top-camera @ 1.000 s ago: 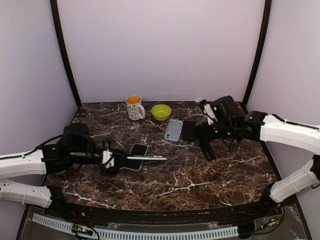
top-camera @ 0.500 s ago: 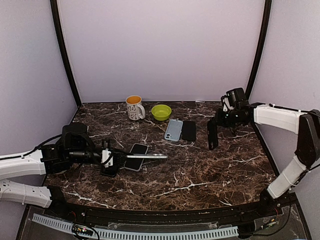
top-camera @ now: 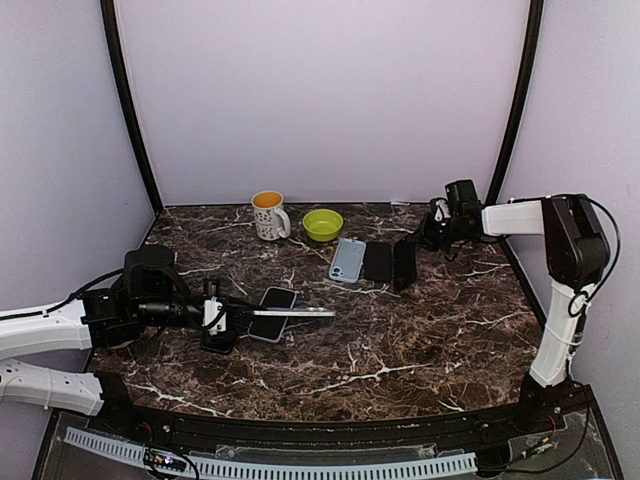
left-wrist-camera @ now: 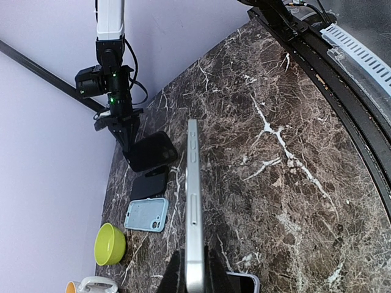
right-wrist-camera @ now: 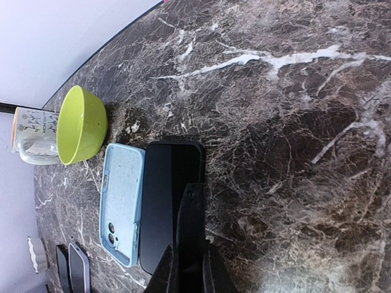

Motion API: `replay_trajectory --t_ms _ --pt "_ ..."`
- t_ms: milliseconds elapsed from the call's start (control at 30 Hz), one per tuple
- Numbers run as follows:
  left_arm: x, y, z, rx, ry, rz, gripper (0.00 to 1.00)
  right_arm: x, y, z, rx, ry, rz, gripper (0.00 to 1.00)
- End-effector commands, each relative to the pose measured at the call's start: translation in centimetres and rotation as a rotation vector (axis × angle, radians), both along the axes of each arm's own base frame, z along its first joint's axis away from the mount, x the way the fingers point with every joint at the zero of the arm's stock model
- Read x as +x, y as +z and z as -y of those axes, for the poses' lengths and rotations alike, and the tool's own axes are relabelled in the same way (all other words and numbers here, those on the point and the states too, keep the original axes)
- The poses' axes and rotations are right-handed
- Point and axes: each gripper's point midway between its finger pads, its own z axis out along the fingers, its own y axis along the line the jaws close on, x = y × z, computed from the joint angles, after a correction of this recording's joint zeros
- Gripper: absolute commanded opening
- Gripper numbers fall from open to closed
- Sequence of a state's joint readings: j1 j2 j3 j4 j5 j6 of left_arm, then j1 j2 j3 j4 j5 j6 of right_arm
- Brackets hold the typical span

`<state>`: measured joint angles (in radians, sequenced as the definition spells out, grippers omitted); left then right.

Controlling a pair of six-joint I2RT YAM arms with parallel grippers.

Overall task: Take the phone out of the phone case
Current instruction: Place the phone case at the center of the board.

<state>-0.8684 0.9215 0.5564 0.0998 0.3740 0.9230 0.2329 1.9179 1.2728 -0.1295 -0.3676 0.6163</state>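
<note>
My left gripper is shut on a silver phone. It holds the phone edge-on above the table, as the left wrist view shows. A dark-screened phone with a pale rim lies flat just under it. My right gripper is shut on a black case. The case stands on edge at the right side of a flat black slab, which may be a phone or a case. The right wrist view shows the held case over that slab. A light blue case lies left of the slab.
A green bowl and a white mug stand at the back of the marble table. The right arm reaches in from the back right corner, near the black frame post.
My right gripper swung back and then left with the black case. It now holds the case right beside the black slab. The left arm and its phone have not moved.
</note>
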Motion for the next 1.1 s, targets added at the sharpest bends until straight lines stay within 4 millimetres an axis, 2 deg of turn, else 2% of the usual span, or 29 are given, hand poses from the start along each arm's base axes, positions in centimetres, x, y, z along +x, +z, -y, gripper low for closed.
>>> replay_trajectory --t_ms 0,200,333,500,667,767,933,1067 --pt "0.3 2.7 0.5 -0.081 -0.006 0.062 0.0 2.8 1.0 -0.5 0.119 0.004 0.045 0.0" --pt "0.3 2.6 0.5 -0.078 -0.007 0.061 0.0 3.6 -1.3 0.1 0.141 -0.012 -0.005 0.0" --pt "0.3 2.8 0.5 -0.081 -0.01 0.061 0.0 3.3 -2.7 -0.4 0.18 -0.006 -0.04 0.0" --pt "0.2 2.8 0.5 -0.082 -0.012 0.06 0.0 2.5 -3.8 -1.2 0.215 0.002 -0.071 0.0" --pt "0.2 2.8 0.6 -0.081 -0.014 0.06 0.0 1.2 -4.6 -1.4 0.155 0.038 -0.085 0.0" --pt "0.1 2.8 0.5 -0.082 -0.017 0.059 0.0 0.7 -4.5 -0.4 0.082 0.036 -0.083 0.16" --pt "0.0 2.9 0.6 -0.084 -0.023 0.059 0.0 1.3 -3.1 2.1 -0.088 0.01 -0.043 0.53" --pt "0.0 3.0 0.5 -0.084 -0.022 0.061 0.0 1.2 -1.2 2.7 -0.131 0.015 0.003 0.67"
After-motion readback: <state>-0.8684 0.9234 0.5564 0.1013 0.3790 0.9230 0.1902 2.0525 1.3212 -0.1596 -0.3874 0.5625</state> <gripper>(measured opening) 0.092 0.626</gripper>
